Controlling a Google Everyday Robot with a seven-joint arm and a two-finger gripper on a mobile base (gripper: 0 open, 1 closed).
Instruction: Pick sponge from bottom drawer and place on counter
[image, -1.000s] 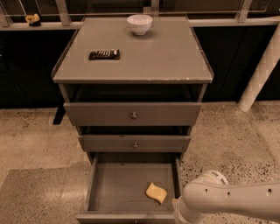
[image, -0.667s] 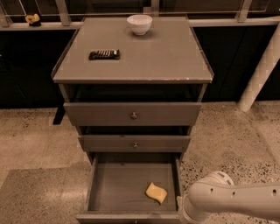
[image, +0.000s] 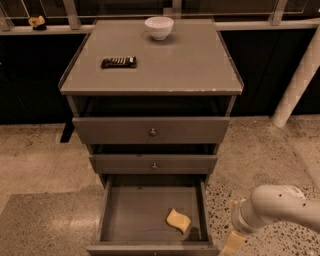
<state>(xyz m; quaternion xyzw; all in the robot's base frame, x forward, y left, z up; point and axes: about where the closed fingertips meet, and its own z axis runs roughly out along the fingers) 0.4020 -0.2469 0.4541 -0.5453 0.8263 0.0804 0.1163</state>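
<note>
Arm (image: 280, 205) shifted right; gripper (image: 233, 244) cut off at btm edge, jaws' state unclear.

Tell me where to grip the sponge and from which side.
Probably from above: the sponge lies flat in the bottom drawer near its right wall, leaving little side room. Pinch across its middle. The gripper is outside, right of the drawer.

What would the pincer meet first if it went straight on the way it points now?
The pincer, low right beside the front corner of the bottom drawer, points down past the picture's lower edge. Most likely the speckled floor comes first, not the sponge, though depth is unclear.
</note>
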